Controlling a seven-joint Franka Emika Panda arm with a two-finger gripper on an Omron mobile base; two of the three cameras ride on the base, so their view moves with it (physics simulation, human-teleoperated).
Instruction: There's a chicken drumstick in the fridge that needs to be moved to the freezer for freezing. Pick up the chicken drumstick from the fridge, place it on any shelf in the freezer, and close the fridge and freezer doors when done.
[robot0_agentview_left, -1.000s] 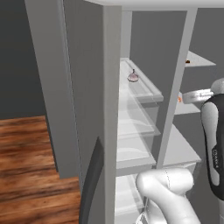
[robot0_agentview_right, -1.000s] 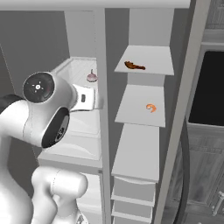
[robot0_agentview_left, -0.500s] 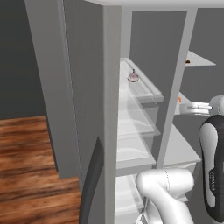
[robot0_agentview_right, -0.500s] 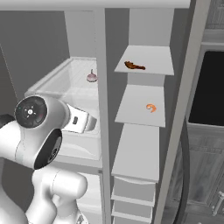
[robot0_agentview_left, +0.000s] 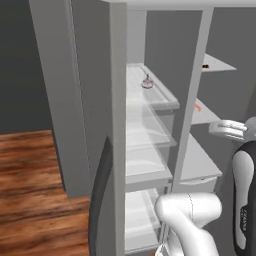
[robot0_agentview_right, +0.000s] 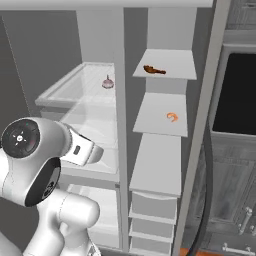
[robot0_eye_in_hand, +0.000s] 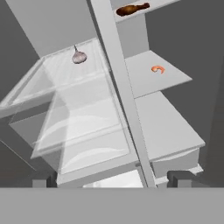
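Jaws (robot0_eye_in_hand: 111, 179) are being held wide open and empty, facing the two compartments. Beyond them, the chicken drumstick (robot0_eye_in_hand: 131, 8) is being carried by the top shelf (robot0_agentview_right: 175, 67) of the freezer (robot0_agentview_right: 161, 165). It is being judged light, stiff and slightly slick, best pinched across its thick middle.

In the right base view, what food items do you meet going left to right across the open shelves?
Pinkish round item with a pointed top → chicken drumstick → bright orange curled bit.
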